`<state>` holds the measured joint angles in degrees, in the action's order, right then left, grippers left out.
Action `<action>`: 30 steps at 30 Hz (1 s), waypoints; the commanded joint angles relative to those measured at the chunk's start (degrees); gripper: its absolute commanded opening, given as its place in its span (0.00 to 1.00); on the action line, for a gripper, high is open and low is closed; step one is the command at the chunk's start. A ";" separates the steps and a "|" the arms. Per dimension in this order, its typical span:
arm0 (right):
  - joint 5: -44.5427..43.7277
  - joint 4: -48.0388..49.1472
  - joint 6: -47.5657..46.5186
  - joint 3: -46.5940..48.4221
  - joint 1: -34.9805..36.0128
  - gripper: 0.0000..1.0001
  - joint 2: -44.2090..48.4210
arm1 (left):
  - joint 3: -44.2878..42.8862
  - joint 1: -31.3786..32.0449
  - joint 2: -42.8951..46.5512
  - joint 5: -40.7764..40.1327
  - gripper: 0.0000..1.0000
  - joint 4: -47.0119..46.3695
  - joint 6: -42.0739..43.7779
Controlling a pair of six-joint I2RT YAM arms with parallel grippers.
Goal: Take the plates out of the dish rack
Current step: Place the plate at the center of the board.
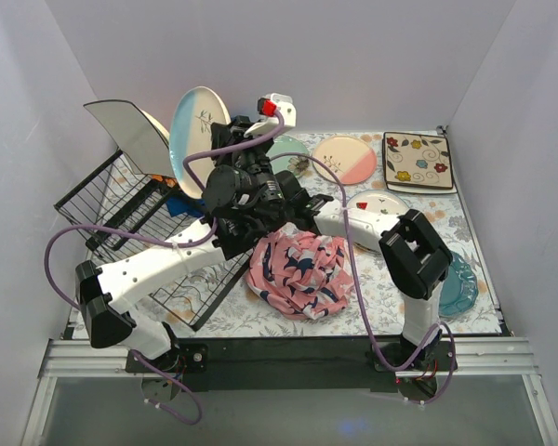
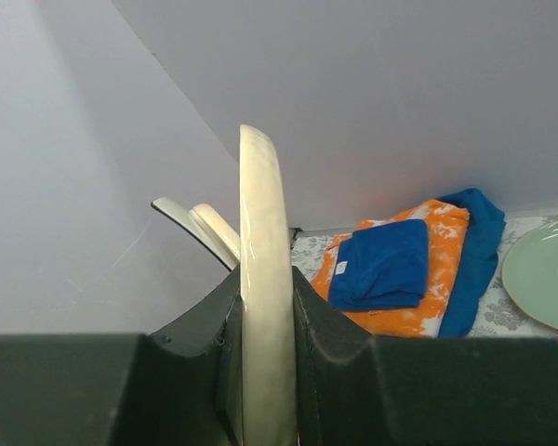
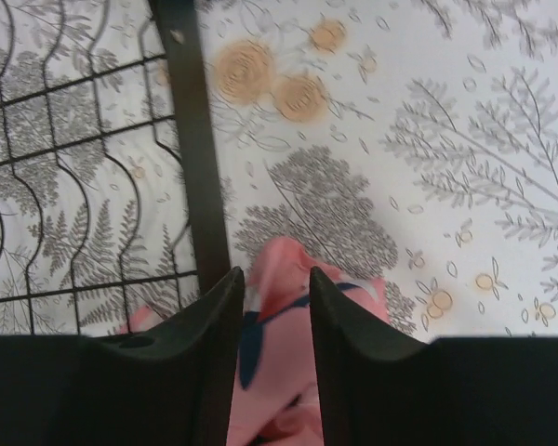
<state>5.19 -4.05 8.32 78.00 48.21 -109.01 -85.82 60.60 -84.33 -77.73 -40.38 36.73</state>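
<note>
Left gripper pinches the glossy glazed rim of the cream-and-blue plate. The plate is round, upright, and raised above the black wire dish rack. Two cream rims lean behind it.

Right gripper: fingers a narrow gap apart over the crumpled pink cloth; cannot tell whether it nips the cloth.

Cream-and-pink plate and square plate lie flat on the fern-print table cover.

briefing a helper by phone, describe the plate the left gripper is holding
Start at the black wire dish rack on the left. Above its far end, the left gripper holds one round plate on edge. Unlike the plain pale plates leaning beside it, its face is half cream, half light blue.
</note>
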 commanded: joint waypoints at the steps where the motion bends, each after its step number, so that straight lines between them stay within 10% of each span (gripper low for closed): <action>1: 7.72 3.17 4.42 -4.42 -8.88 0.42 3.88 | -2.51 1.54 1.89 7.86 0.00 5.57 -4.21; 17: 39.01 6.25 20.50 0.05 -44.07 0.72 8.90 | 21.63 4.44 5.67 31.57 0.00 16.74 -17.04; 30: 52.90 12.58 30.96 -2.93 -45.66 0.73 7.32 | 40.90 6.46 0.06 42.93 0.00 -14.35 0.96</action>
<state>51.24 5.06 34.06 75.50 2.55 -100.90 -45.76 65.71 -84.40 -37.12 -35.75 28.10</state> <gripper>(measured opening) 0.731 0.187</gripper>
